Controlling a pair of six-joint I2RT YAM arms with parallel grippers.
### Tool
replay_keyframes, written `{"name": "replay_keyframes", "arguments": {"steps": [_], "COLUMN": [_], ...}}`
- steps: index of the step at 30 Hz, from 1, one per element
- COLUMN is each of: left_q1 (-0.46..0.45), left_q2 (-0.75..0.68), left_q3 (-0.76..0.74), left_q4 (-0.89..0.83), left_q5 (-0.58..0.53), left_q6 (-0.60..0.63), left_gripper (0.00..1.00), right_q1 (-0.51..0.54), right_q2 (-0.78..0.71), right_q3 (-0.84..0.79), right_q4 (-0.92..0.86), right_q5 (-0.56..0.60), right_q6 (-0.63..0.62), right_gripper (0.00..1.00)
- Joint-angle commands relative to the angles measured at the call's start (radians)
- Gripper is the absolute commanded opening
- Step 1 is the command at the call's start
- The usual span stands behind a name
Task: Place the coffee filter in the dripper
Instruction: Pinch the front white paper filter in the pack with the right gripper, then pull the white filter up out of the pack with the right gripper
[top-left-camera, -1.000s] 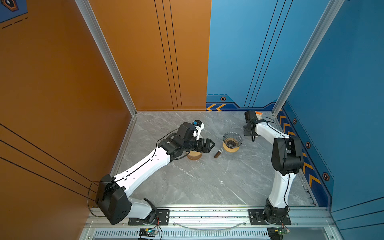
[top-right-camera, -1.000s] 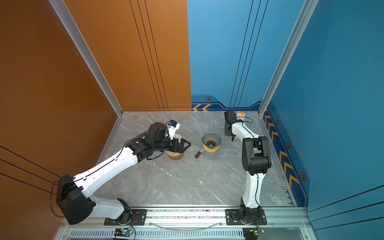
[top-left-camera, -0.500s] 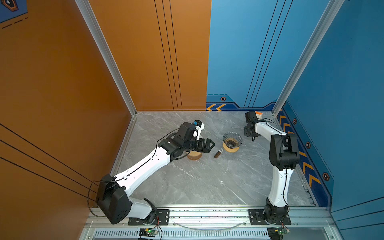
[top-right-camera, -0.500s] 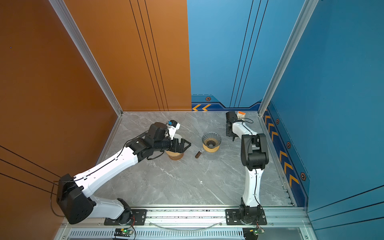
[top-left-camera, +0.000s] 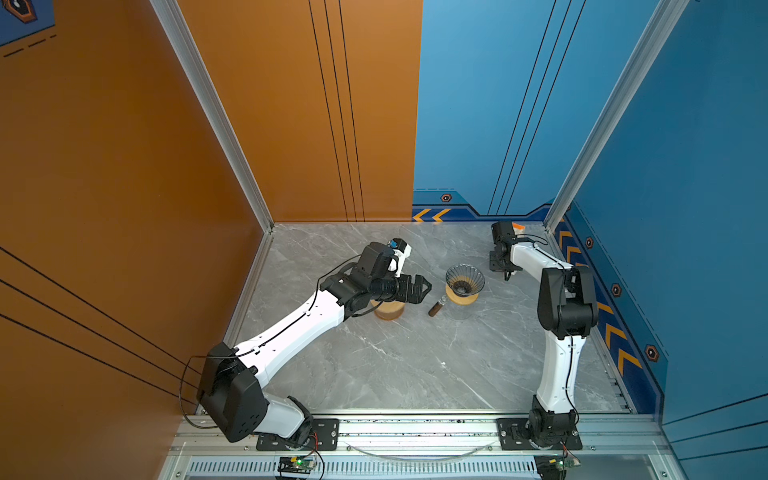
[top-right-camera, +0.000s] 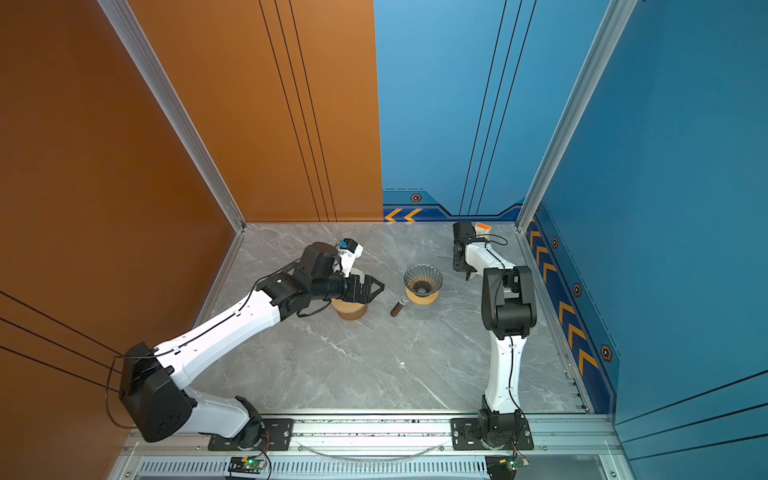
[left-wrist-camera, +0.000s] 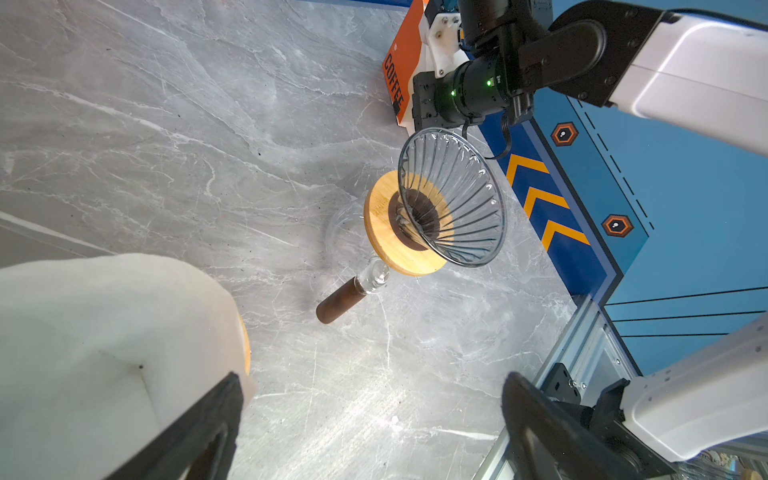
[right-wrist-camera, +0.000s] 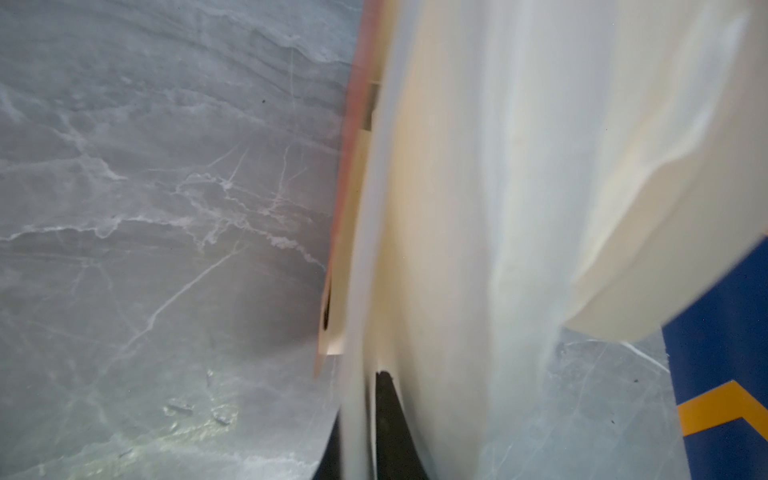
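Squeezing the right fingers (right-wrist-camera: 388, 415) shut on a thin white coffee filter (right-wrist-camera: 478, 208), with the paper filling most of the right wrist view. Working the right gripper (top-left-camera: 504, 272) at the far right of the table (top-left-camera: 395, 365), just beside the orange box (top-left-camera: 517, 227) with COFFEE on it. Not being able to tell whether the filter is all the way out of the box or partly tucked in. Holding the left fingers (left-wrist-camera: 208, 428) wide apart, gripping nothing. Hanging the left gripper (top-left-camera: 420, 289) over a soft white thing (left-wrist-camera: 104, 340) on a round wooden stand (top-left-camera: 388, 312), left of the middle. Seeing the dripper (top-left-camera: 464, 281) sitting between the two grippers: a clear glass cone with ribs, standing upright on a wooden ring, with a brown handle (top-left-camera: 436, 308) poking toward the near left. Seeing nothing inside the cone yet. Looking like the grab step, with the drop-in step not yet done. Needing next, most likely, to lift the paper away from the box, carry it left and a little nearer, and bring it over the mouth of the cone. Needing to go slowly, since thin paper bends and flaps. Needing to point the tip down at the hole in the bottom before letting go.
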Motion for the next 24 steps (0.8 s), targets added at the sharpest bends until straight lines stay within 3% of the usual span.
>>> {"name": "replay_keyframes", "arguments": {"steps": [1,24], "left_q1": [0.006,0.009], "left_q2": [0.009,0.012], "left_q3": [0.035,0.027], "left_q4": [0.0,0.001], "left_q5": [0.028,0.036], "left_q6": [0.002,0.002], "left_gripper": [0.98,0.98], "right_q1": [-0.006,0.005], "right_q2": [0.006,-0.209], "right_q3": [0.013,-0.065], "right_q4": [-0.011,-0.06], "right_q5": [0.003,-0.073], "right_q6": [-0.009,0.013], "right_gripper": [0.02,0.0]}}
